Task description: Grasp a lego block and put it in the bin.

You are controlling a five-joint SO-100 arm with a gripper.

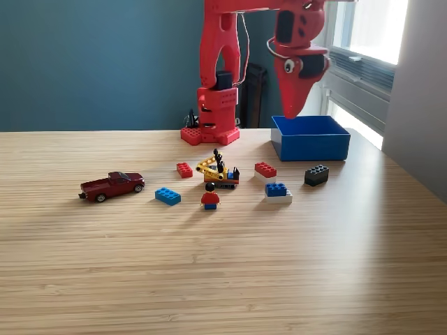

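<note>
The bright-blue bin [310, 137] stands at the back right of the table in the exterior view. My red gripper [288, 112] hangs in the air above the bin's left end, pointing down, its fingers tapering to a single tip with nothing seen between them. Lego blocks lie on the table in front: a small red one [184, 169], a blue one [167, 196], a red one on a white piece [265, 169], a blue one on a white piece [277, 190] and a black one [316, 174].
A dark-red toy pickup [112, 185] sits at the left. A yellow crane-like lego vehicle [218, 171] and a minifigure [210, 198] stand among the blocks. The arm's red base [211, 132] is at the back, left of the bin.
</note>
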